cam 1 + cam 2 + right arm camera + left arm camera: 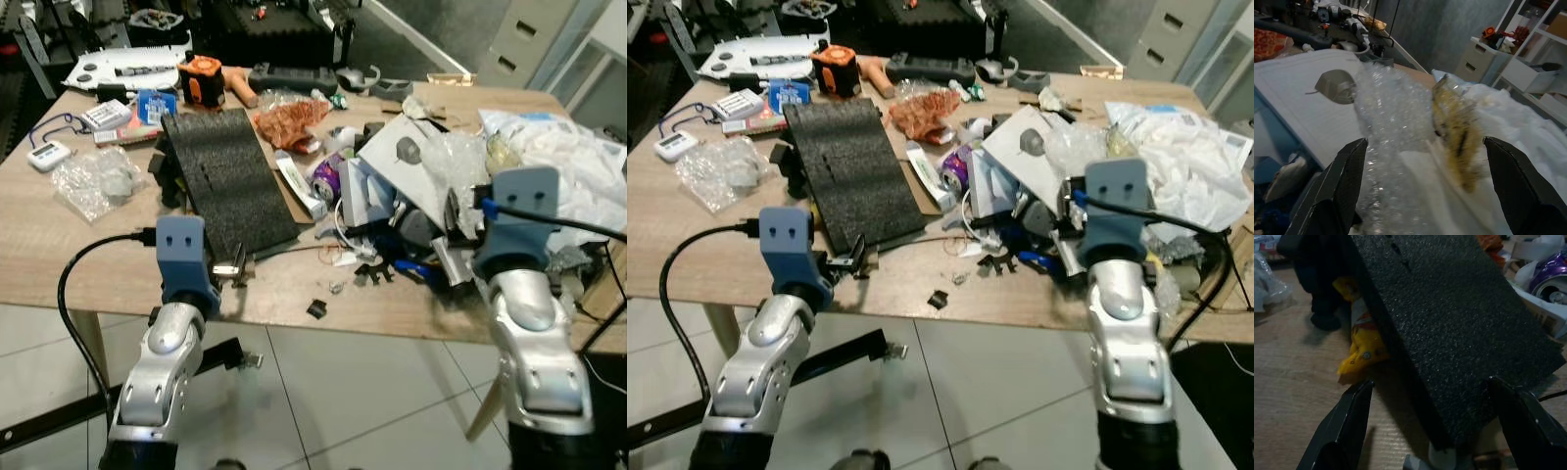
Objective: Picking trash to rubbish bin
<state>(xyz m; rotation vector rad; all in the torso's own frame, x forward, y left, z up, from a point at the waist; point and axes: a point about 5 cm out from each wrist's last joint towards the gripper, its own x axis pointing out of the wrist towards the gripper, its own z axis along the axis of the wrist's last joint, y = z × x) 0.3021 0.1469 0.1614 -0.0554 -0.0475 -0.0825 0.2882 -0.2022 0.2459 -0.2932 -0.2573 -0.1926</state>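
- Wooden desk [59, 245] covered in clutter; robot stands at its near edge, both arms raised over it.
- Left gripper [1432, 431] at near-left edge of the desk, right at the near end of a black foam slab [227, 176]. Fingers [1342, 426] spread wide, one either side of the slab's near corner, gripping nothing.
- Left wrist view picks up a yellow wrapper [1359, 347] tucked under the slab's left edge, lying on the desk; head views don't make it out.
- Right gripper [1422, 196] at near-right, over the trash heap. Fingers [1334, 191] wide open, holding nothing.
- Right wrist view: clear bubble wrap [1388, 142] just ahead between the fingers, with a yellow-brown crumpled scrap [1457, 134] beside it, white plastic bag [568, 162] to the right, white panel [1303, 112] to the left.
- Head views show the wider heap: purple can [326, 178] mid-desk, orange crumpled wrapper [289, 119] farther back, small black bits [315, 309] near the front edge.
- Far-left: orange tape measure [201, 80], clear bag [93, 181], small white timer [47, 154].
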